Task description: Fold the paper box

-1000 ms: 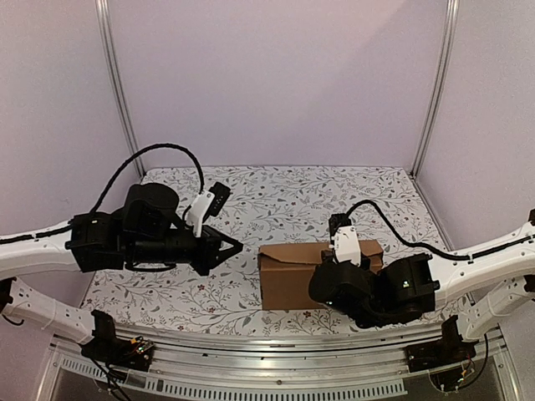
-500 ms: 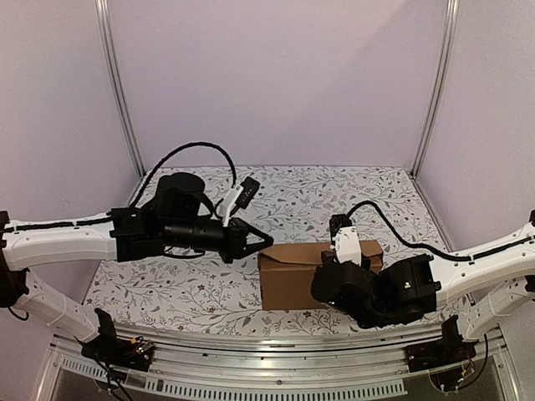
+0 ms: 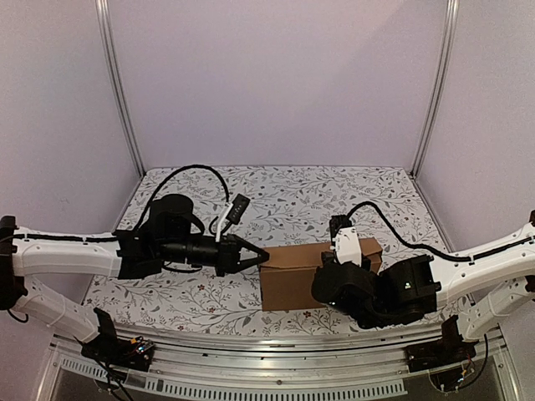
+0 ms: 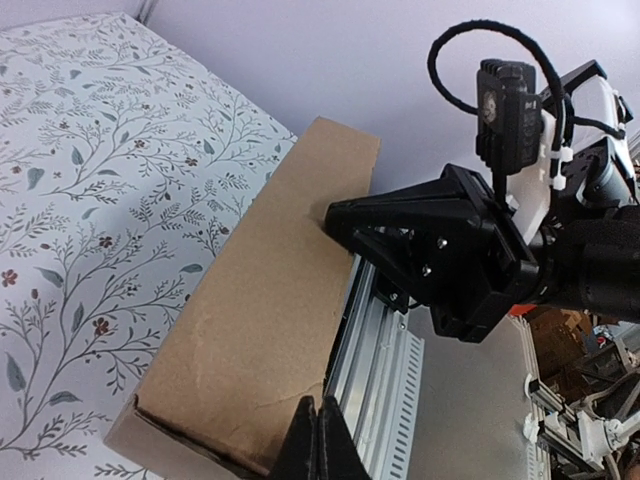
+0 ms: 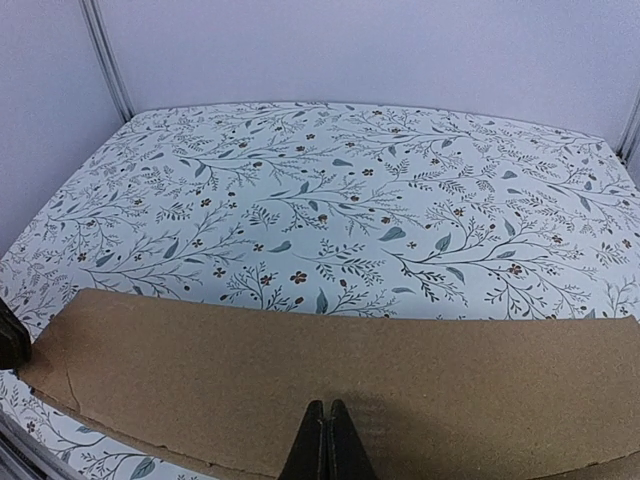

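Observation:
The paper box (image 3: 291,276) is a brown cardboard mailer, folded up with its lid down, near the table's front edge. My left gripper (image 3: 263,256) is shut and empty, with its tips against the top of the box's left end. In the left wrist view the shut fingertips (image 4: 322,432) rest at the lid's edge (image 4: 265,300). My right gripper (image 3: 334,269) is shut and empty and sits over the box's right half. In the right wrist view its tips (image 5: 327,420) press on the flat lid (image 5: 420,365).
The floral table cloth (image 3: 292,200) lies behind and left of the box. The metal front rail (image 3: 276,338) runs just in front of it and also shows in the left wrist view (image 4: 375,350). Purple walls with two metal posts (image 3: 117,83) enclose the back.
My left arm has swung right and lowered, bringing its shut tips from just left of the box onto its left end. The right arm and the box have stayed put.

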### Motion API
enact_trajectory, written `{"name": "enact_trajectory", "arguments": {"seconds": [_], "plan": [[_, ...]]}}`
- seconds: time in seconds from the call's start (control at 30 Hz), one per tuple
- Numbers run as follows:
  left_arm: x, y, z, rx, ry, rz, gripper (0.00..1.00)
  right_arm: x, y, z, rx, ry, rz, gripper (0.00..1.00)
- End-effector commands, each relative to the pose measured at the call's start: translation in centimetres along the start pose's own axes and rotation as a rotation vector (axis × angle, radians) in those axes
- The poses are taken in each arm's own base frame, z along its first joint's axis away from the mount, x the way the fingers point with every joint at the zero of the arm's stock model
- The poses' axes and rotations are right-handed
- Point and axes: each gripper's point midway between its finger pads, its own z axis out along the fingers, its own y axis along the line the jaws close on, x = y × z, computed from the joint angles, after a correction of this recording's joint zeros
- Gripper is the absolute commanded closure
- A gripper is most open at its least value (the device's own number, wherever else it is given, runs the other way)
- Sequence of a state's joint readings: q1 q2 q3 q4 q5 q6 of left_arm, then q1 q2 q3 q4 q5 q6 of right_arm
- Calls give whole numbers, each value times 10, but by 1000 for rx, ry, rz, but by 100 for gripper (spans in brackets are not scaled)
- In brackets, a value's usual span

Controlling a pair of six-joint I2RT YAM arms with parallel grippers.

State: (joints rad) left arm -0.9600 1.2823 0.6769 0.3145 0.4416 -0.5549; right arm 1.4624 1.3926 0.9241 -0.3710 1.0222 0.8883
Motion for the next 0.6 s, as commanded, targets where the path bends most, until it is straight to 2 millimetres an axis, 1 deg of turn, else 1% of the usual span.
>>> {"name": "enact_trajectory", "arguments": {"seconds": [0.0, 0.07, 0.13, 0.17, 0.23, 0.33, 0.4, 0.43, 0.5, 0.57], "plan": [[-25, -16, -8, 11, 7, 53, 100, 39, -14, 6, 15, 124, -134, 100], [-34, -19, -8, 11, -5, 73, 100, 38, -14, 5, 14, 122, -133, 100], [-39, -19, -7, 6, -18, 84, 100, 38, -14, 5, 12, 122, -136, 100], [-39, -18, -5, 9, -21, 84, 100, 38, -14, 5, 12, 123, -137, 100], [-33, -14, 0, 21, -13, 66, 100, 39, -14, 5, 11, 124, -139, 100], [-3, 6, 8, 11, 18, -5, 100, 40, -15, 5, 13, 127, -139, 100], [24, 20, 14, 17, 50, -76, 100, 41, -15, 6, 14, 129, -140, 100], [41, 28, 16, 13, 75, -121, 100, 41, -15, 6, 14, 130, -139, 100], [68, 42, 16, 0, 110, -182, 100, 42, -15, 6, 15, 132, -138, 100], [84, 49, 13, -14, 127, -215, 100, 43, -15, 6, 14, 134, -138, 100]]}}
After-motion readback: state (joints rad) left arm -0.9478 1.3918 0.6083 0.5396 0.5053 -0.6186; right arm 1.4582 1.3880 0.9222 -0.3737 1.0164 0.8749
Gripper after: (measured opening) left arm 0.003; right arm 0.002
